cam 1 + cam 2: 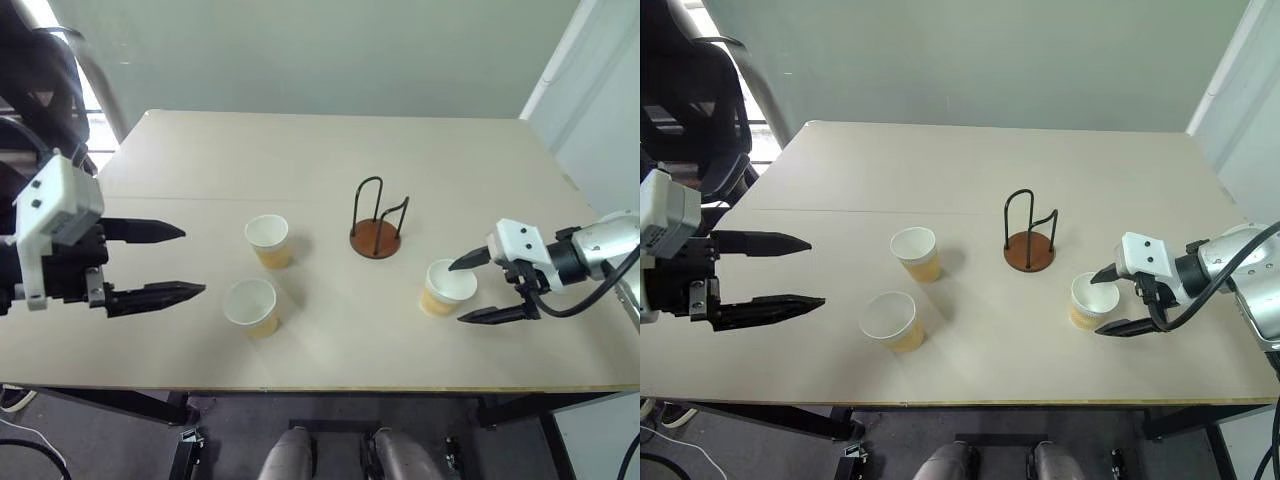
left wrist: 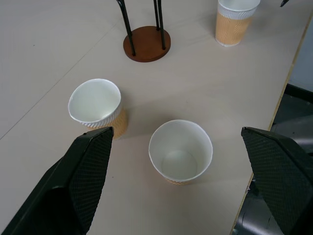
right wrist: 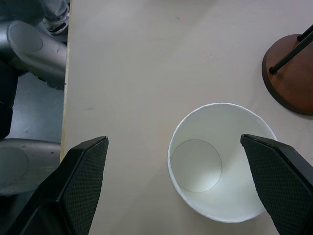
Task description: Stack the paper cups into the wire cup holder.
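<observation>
Three tan-yellow paper cups stand upright on the beige table [image 1: 330, 160]. One cup [image 1: 267, 240] is left of centre, a second [image 1: 250, 306] sits just nearer the front edge, and a third [image 1: 446, 287] stands at the right. The wire cup holder [image 1: 375, 238], a reddish-brown disc with black wire loops, stands empty between them. My left gripper [image 1: 193, 262] is open and hovers left of the two left cups [image 2: 95, 105] [image 2: 181, 152], holding nothing. My right gripper [image 1: 457, 293] is open at the third cup [image 3: 220, 161], its fingers higher than the rim, not closed on it.
The table's front edge [image 1: 320, 388] runs close in front of the near cups. A black chair [image 1: 690, 90] stands off the table's far left corner. A faint seam [image 1: 200, 199] crosses the tabletop. Bare tabletop stretches behind the holder.
</observation>
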